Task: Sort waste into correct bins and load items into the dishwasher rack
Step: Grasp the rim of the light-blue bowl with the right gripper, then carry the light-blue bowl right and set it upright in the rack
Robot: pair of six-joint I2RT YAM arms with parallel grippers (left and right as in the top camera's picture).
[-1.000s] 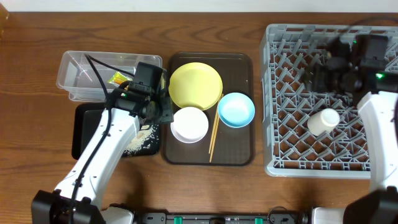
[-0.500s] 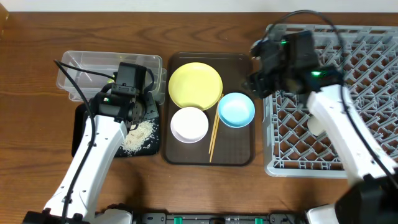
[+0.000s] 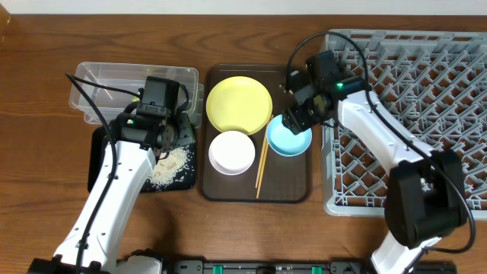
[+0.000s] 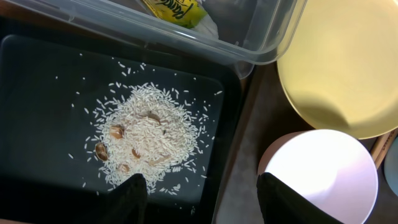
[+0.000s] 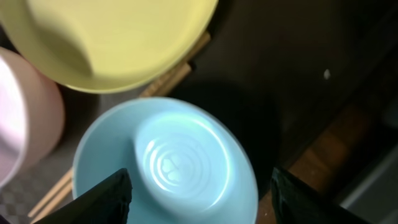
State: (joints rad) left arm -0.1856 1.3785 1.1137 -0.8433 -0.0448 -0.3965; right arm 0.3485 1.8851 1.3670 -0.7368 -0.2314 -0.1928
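Observation:
The light-blue bowl (image 3: pixel 290 138) sits on the brown serving tray beside the yellow plate (image 3: pixel 239 104), the white bowl (image 3: pixel 232 152) and the chopsticks (image 3: pixel 262 163). My right gripper (image 3: pixel 298 120) is open just above the light-blue bowl (image 5: pixel 180 162), one finger on each side (image 5: pixel 200 199) of its rim. My left gripper (image 3: pixel 163 135) is open and empty (image 4: pixel 208 199) over the right edge of the black tray (image 3: pixel 104 164), which holds rice scraps (image 4: pixel 146 134). The snack wrapper (image 4: pixel 171 9) lies in the clear tub (image 3: pixel 95 84). The cup is hidden. The rack (image 3: pixel 434 114) stands at the right.
The brown serving tray (image 3: pixel 293 186) lies in the middle between the bins and the rack. The right arm reaches across the rack's left edge. Bare wooden table (image 3: pixel 243 236) runs along the front and the far left.
My right arm swung left from over the rack to above the light-blue bowl. My left gripper drew back from the brown tray's edge to over the black tray, then stayed still.

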